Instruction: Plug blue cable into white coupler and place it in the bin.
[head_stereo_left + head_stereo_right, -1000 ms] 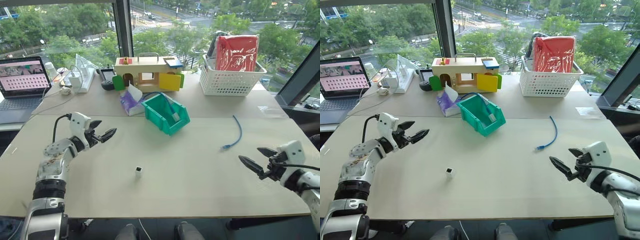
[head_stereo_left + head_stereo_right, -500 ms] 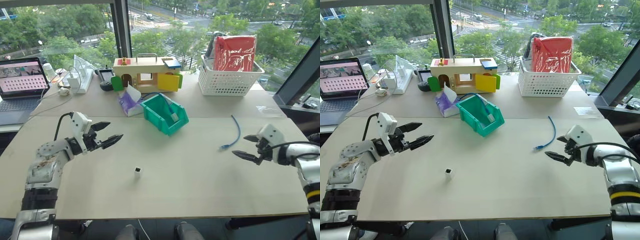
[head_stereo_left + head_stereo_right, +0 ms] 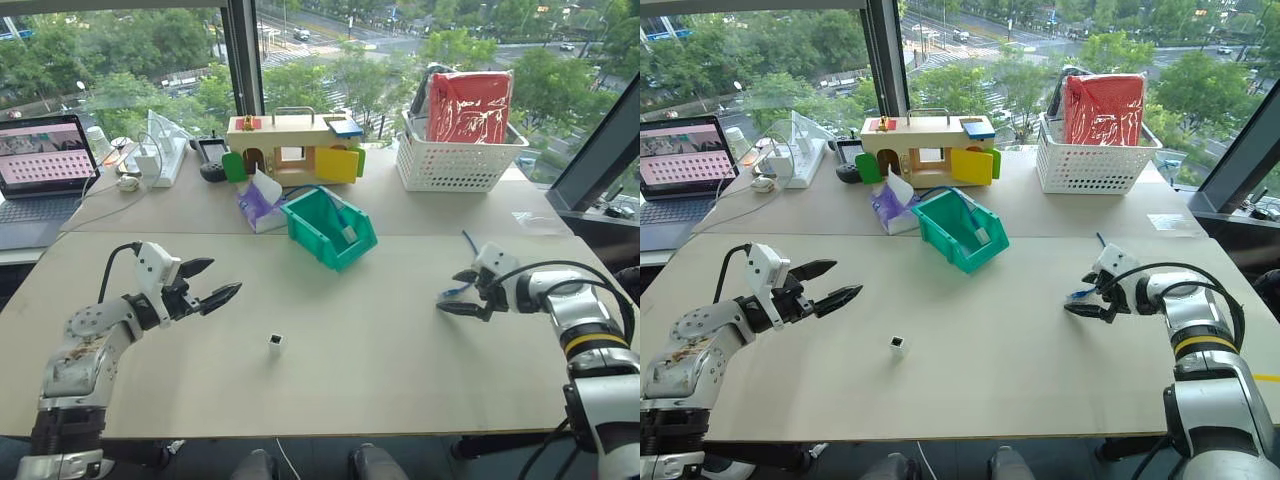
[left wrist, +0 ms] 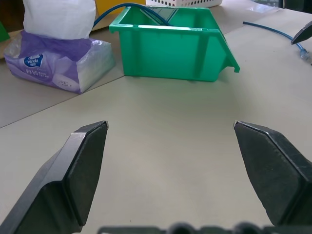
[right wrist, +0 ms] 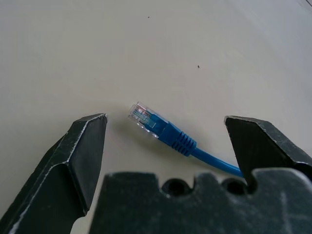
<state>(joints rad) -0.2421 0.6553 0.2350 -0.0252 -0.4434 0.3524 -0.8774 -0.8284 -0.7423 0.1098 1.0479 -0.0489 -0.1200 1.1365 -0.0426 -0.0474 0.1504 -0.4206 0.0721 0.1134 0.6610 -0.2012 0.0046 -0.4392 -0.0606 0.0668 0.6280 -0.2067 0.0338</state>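
Two head views look forward and down over the table (image 3: 380, 370). The left wrist view faces the bin (image 4: 170, 46) from low; the right wrist view sits close above the blue cable (image 5: 168, 134).

L hand (image 3: 212, 281) open, level, R hand (image 3: 456, 293) open, angled down
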